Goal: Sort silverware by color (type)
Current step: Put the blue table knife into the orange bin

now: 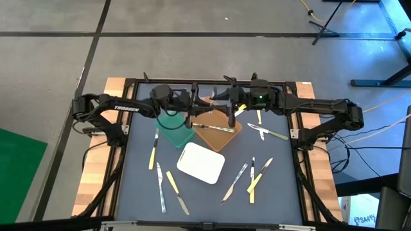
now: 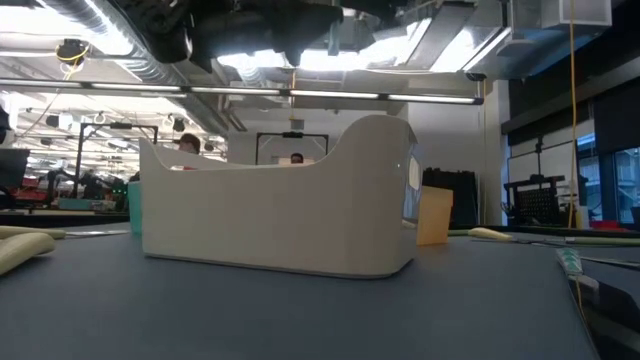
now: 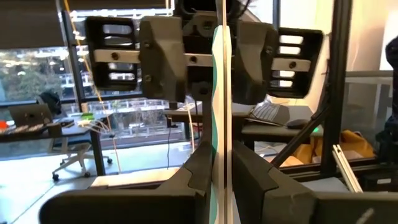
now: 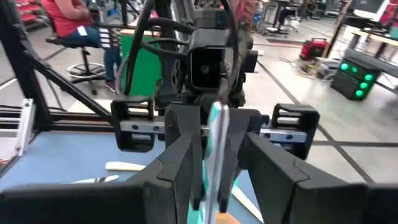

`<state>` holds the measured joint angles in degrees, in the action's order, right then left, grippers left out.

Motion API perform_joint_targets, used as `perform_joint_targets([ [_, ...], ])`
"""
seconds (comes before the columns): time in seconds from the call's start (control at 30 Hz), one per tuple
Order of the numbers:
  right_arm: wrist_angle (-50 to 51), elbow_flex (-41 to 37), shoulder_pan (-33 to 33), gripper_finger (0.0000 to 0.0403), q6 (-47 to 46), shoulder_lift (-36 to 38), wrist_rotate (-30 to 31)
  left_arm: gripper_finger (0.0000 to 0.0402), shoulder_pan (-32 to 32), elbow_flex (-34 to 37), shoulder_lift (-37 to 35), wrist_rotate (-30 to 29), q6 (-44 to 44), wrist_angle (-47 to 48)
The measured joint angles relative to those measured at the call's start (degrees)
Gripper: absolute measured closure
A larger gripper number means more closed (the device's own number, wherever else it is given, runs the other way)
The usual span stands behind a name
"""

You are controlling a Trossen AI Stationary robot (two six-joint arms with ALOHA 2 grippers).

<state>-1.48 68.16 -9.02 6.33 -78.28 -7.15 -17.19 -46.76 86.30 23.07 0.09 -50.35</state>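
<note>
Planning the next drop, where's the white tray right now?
In the high view, the white tray lies mid-table, just in front of the brown tray and green tray.

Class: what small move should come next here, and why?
Probably the right end effector should close its fingers. Its fingers stand open around the green-handled utensil, which the left end effector grips, and the green tray lies close by the left arm.
</note>
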Motion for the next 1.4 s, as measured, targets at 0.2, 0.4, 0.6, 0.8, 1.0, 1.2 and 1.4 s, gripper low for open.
perform_joint_targets([
  [0.2,-0.2,0.0,0.0,0.0267,0.0,0.0,-0.1,0.0367,1.0,0.0,0.0,-1.7,1.8,0.1],
  [0.4,-0.2,0.0,0.0,0.0271,0.4,0.0,-1.8,0.0367,1.2,0.0,0.0,-3.0,2.0,0.1],
  [0.6,-0.2,0.0,0.0,0.0318,1.6,0.0,-3.0,0.0367,1.2,0.0,0.0,-3.0,2.0,0.2],
  [0.8,-0.2,0.0,0.0,0.0380,1.6,0.0,-3.0,0.0367,1.2,0.0,0.0,-3.0,2.1,0.2],
  [1.0,-0.2,0.0,0.0,0.0390,1.5,0.0,-3.0,0.0360,1.2,0.0,0.0,-3.0,2.2,0.2],
  [1.2,-0.2,0.0,0.0,0.0398,1.5,0.0,-3.0,0.0354,1.2,0.0,0.0,-3.2,2.1,0.2],
  [1.4,0.4,0.0,0.0,0.0400,1.5,0.0,-2.4,0.0350,1.2,0.0,0.0,-5.0,1.4,0.9],
])
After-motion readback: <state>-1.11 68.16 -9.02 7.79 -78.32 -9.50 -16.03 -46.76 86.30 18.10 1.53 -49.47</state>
